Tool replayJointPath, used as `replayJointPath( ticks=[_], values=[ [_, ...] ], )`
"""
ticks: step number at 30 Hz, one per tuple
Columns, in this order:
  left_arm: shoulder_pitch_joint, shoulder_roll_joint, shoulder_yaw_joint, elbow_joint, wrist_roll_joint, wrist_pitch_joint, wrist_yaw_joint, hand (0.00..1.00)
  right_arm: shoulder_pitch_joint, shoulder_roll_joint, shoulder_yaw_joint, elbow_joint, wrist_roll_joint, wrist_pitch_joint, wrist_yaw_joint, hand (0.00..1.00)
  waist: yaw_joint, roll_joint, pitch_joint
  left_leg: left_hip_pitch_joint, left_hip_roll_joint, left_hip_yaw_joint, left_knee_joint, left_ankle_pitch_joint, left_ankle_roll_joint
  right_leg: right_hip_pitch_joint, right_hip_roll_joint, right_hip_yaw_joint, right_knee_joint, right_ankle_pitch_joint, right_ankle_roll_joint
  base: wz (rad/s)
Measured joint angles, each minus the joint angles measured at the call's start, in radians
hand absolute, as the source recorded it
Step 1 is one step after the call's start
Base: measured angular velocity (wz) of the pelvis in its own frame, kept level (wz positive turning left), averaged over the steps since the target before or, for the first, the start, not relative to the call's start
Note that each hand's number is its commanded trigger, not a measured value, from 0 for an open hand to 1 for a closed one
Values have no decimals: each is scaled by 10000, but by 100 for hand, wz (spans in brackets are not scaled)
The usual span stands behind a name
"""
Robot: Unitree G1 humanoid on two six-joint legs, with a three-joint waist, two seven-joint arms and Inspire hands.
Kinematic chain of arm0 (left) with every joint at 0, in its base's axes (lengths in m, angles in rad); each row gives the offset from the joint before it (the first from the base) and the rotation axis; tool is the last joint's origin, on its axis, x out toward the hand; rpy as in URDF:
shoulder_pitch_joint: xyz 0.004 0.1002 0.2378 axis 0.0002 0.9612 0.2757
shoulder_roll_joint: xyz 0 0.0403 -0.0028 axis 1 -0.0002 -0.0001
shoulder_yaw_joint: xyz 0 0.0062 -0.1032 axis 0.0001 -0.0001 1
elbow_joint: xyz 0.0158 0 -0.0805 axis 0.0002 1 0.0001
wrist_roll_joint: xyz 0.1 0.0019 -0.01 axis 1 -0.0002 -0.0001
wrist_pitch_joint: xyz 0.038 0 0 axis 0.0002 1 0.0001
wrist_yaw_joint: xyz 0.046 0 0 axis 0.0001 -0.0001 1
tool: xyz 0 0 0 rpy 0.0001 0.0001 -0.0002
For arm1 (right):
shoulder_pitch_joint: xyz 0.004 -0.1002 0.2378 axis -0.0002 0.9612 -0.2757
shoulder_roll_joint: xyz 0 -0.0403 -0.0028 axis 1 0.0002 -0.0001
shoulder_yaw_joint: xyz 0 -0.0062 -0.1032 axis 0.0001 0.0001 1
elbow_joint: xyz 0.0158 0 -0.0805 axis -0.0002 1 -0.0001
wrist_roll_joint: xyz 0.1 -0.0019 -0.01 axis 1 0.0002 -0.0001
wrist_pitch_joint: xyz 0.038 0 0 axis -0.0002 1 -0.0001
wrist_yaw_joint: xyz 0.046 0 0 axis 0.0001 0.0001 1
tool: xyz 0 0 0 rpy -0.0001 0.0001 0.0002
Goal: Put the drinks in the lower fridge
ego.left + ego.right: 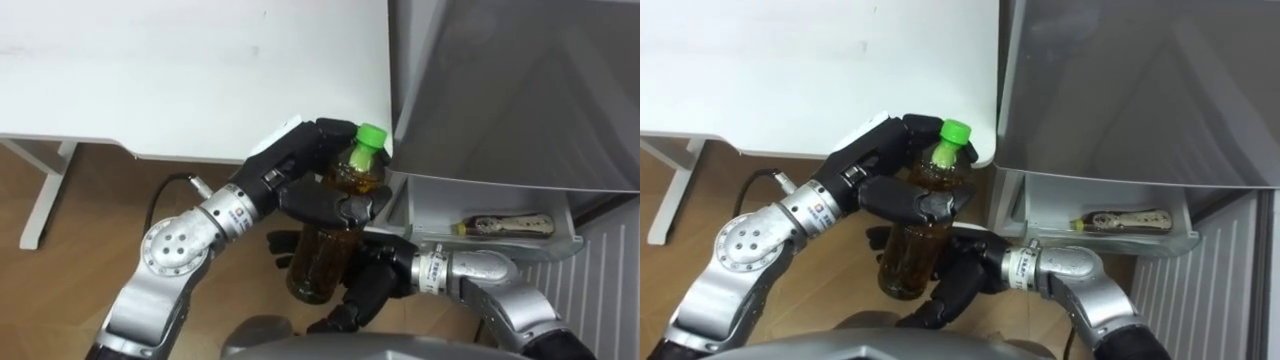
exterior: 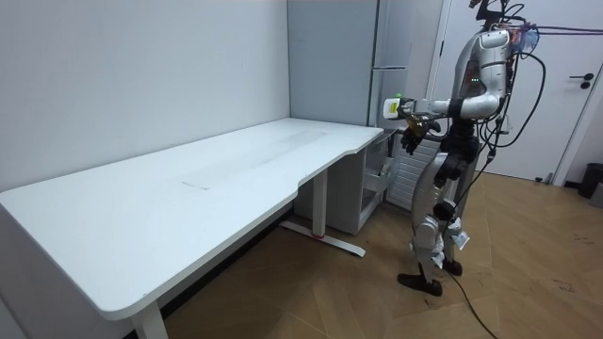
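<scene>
One bottle point(image 1: 325, 255) held beside the fridge point(image 1: 520, 90), left hand point(image 1: 295, 160) clasped round its neck.
Right hand point(image 1: 375, 280) near the base, hold unclear; suggest keeping the bottle upright, clearing the table point(image 1: 150, 70) edge, lowering into the shelf point(image 1: 430, 212).

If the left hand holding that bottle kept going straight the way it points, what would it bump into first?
Probably the grey fridge front, just beyond the green-capped amber drink bottle that the left hand grips; depth is unclear.
</scene>
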Motion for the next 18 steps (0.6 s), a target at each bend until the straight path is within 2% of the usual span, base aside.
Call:
replayJointPath(
  ticks=[14,18],
  values=[
    [-186,145,84,-6,84,-115,16,100,40,-185,-7,1,56,-10,379,0,-31,65,6,-30,1,-68,48,2,-6,-12,15,12,-5,0,0,1],
    [-194,143,38,-6,84,-149,12,100,40,-195,-12,1,576,-13,263,0,-32,63,11,-35,5,-51,60,2,-5,-5,9,16,-3,0,0,0]
  ],
)
